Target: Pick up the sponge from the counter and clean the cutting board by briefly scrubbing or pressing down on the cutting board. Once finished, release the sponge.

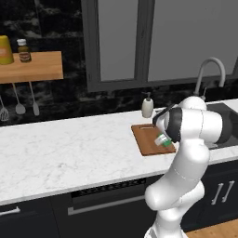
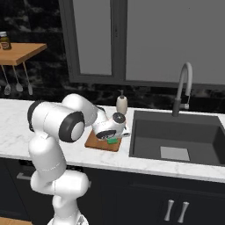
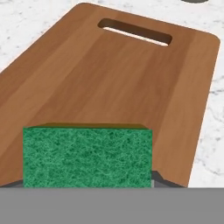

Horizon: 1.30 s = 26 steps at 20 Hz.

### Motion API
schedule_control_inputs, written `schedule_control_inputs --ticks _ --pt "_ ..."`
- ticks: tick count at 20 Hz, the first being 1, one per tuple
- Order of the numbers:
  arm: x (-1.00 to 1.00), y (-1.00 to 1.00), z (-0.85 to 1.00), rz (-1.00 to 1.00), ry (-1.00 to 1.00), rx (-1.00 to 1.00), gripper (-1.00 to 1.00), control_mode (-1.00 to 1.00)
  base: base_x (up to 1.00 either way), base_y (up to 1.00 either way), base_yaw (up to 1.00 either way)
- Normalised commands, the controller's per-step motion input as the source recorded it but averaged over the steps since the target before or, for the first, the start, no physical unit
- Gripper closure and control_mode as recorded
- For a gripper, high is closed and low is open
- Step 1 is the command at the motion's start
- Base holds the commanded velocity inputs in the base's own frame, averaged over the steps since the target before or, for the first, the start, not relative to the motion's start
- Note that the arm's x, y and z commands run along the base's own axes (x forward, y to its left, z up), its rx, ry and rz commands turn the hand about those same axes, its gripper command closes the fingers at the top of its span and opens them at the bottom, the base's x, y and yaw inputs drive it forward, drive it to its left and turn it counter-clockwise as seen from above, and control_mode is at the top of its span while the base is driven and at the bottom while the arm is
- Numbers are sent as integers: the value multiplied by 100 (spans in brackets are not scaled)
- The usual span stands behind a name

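- Between the jaws sat the sponge (image 3: pixel 87 155), green face toward the hand camera, with a dark tip just showing at its lower right corner — the jaws were closed on it.
- The gripper (image 2: pixel 115 139) pointed down over the near end of the cutting board (image 3: pixel 113 83); in the right base view the sponge (image 2: pixel 113 141) showed as a green patch under the hand, at the board's (image 2: pixel 99 143) near edge.
- Whether the sponge pressed on the wood or hung just above it could not be told.
- The board was brown wood with a slot handle (image 3: pixel 134 31) at its far end, lying flat on the white marble bench (image 1: pixel 69 148).
- From the left base view the sponge (image 1: pixel 163 141) peeked out green beside the arm's dark wrist, over the board (image 1: pixel 148 139).
- Behind the board stood a soap dispenser (image 1: pixel 147 105) — near the wall, apart from the board.
- To the board's right lay a dark sink (image 2: pixel 176 140) with a curved grey tap (image 2: pixel 183 88).
- A wooden shelf (image 1: pixel 32 67) on the far left wall carried a yellow container (image 1: pixel 5 49) and a small jar (image 1: pixel 23 50), with utensils (image 1: pixel 19 100) hanging below.
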Motion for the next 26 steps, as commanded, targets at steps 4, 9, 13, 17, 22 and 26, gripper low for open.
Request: schedule_control_inputs --ticks 4,9,13,17,22,26 --pt "44 0 -2 -5 0 0 100 -100 0 0 0" --pt "59 -4 -11 -5 0 0 100 -100 0 0 0" --pt "80 -33 -17 -1 0 5 100 -100 0 0 0" --pt "66 -29 -15 0 0 6 100 -100 0 0 0" --pt "41 -4 -12 0 0 3 100 -100 0 0 0" --pt "5 1 -14 0 0 0 100 -100 0 0 0"
